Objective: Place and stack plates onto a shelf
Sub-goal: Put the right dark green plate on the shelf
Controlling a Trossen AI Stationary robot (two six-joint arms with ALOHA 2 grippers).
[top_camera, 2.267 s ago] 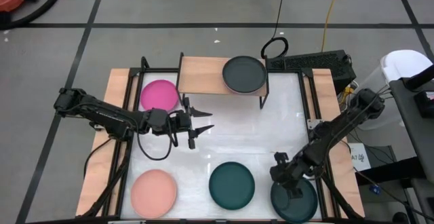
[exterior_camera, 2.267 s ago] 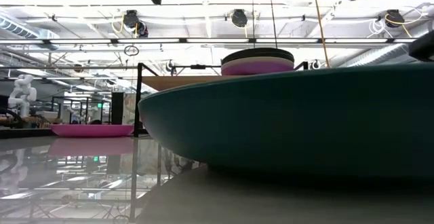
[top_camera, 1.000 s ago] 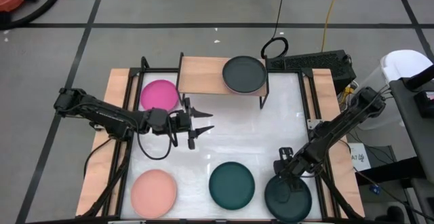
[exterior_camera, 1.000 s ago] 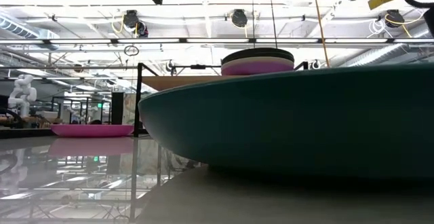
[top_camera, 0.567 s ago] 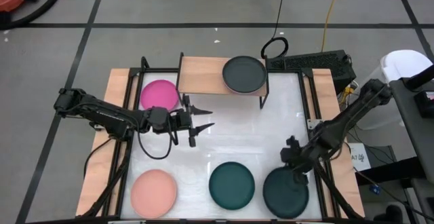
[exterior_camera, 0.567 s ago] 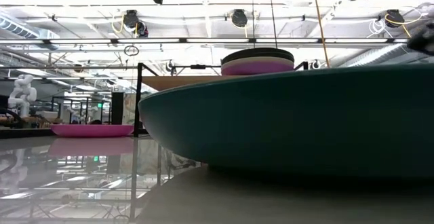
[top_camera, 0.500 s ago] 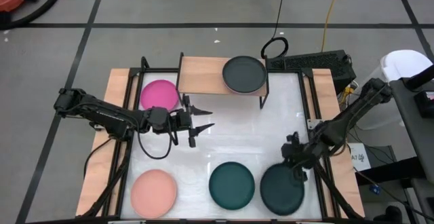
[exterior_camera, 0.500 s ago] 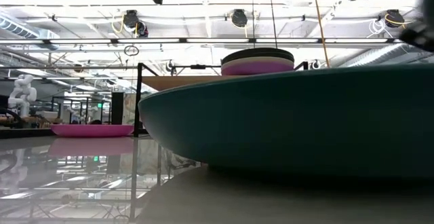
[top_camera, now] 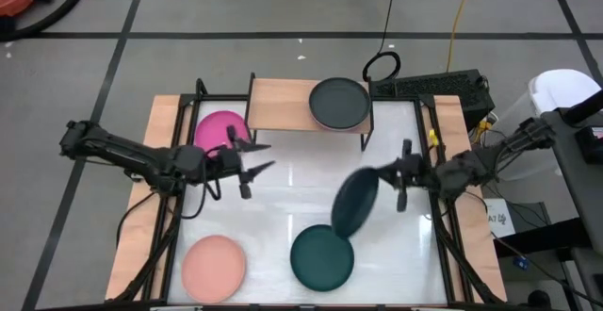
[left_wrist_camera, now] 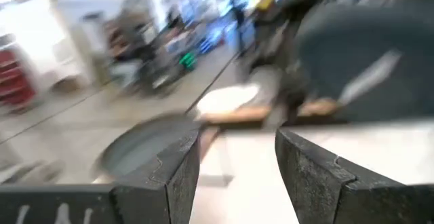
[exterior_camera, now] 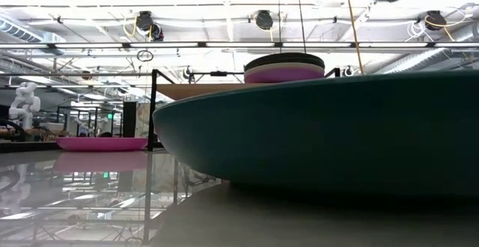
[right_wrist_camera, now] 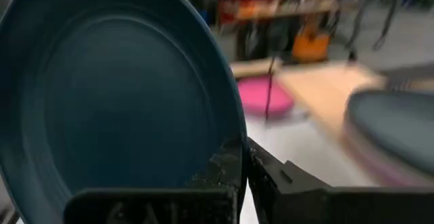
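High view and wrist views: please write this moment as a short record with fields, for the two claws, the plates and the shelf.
right claw: shut on the rim of a dark teal plate, held tilted above the table
left claw: open, holds nothing, beside the magenta plate
shelf: carries a stack with a charcoal plate on top
table: salmon pink plate, second dark teal plate and the magenta plate lie flat
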